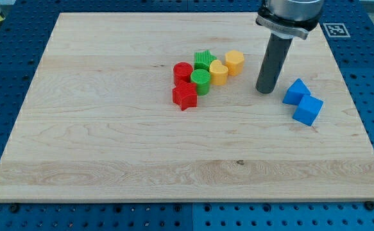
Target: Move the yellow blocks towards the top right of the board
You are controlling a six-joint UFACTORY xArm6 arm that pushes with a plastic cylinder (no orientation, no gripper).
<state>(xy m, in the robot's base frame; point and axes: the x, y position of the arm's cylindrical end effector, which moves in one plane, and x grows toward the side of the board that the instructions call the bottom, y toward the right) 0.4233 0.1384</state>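
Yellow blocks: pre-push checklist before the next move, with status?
1. Both targets visible: yellow heart block and yellow block side by side: ok.
2. My tip is on the push side: not ok, it sits to the view's right of them.
3. Tip is apart from the two blue blocks: ok.
4. Wooden board is open toward the top right: ok.
5. Yellow heart is free of the green cylinder: cannot tell.
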